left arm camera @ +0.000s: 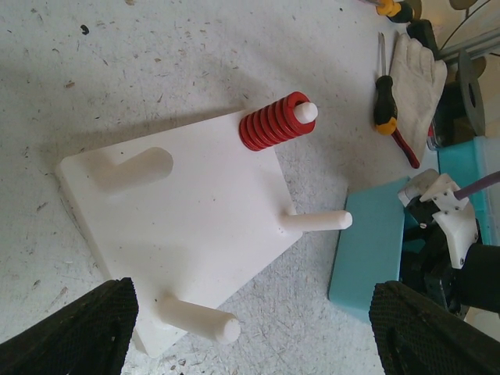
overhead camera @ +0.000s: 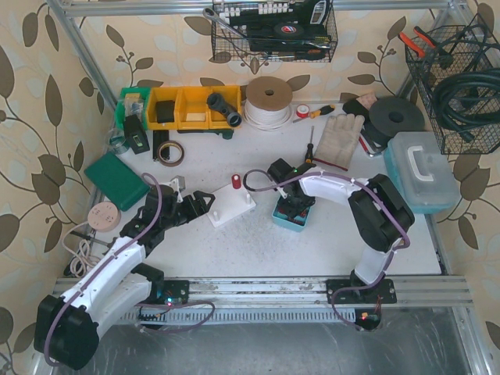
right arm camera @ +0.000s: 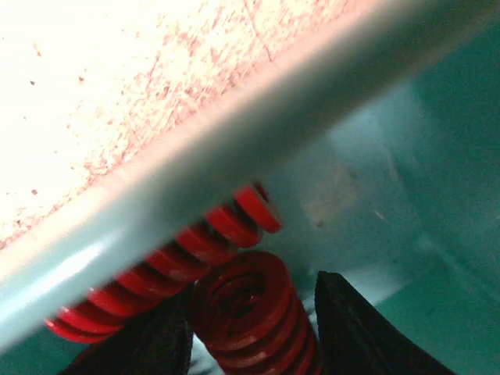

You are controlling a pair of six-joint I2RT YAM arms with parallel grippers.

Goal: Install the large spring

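Right claw (right arm camera: 250, 320) half-spread, down inside the teal box (right arm camera: 406, 195)
Fingers flank a red spring (right arm camera: 246, 297) at lower centre, can't tell if it's pinched yet; its wall sits tight above. Left claw (left arm camera: 258, 328) spread wide at the white peg board (left arm camera: 187, 226).

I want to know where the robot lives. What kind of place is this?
Most likely a workshop bench. A screwdriver and a work glove lie on the table, yellow parts bins stand at the back, and a wire basket hanging at the side holds pliers.
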